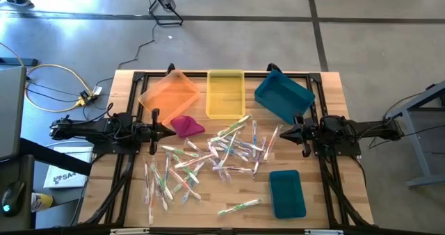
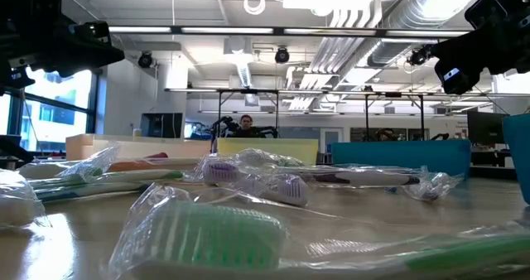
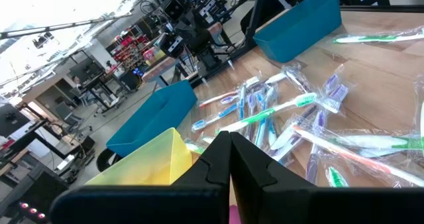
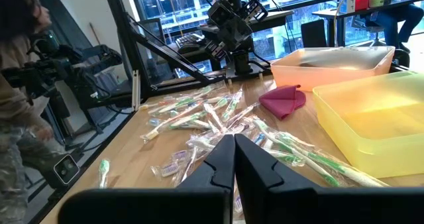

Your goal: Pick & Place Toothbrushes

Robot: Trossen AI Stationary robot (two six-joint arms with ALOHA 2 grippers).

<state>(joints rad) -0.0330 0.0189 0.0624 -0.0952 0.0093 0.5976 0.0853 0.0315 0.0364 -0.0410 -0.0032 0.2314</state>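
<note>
Toothbrushes [image 1: 208, 160] in clear wrappers are lying scattered across the middle of the wooden table [image 1: 327, 193], between my two arms, none of them in any bin. I am holding my left gripper [image 1: 169, 131] above the table's left side, fingers pressed together on nothing, just beside the magenta cloth [image 1: 186, 126]. I am holding my right gripper [image 1: 284, 133] at the right side, fingers likewise pressed together and empty. Along the far edge the orange bin [image 1: 169, 92], yellow bin [image 1: 225, 93] and tilted teal bin [image 1: 284, 96] are sitting, and a smaller teal bin [image 1: 286, 193] is lying near the front right.
</note>
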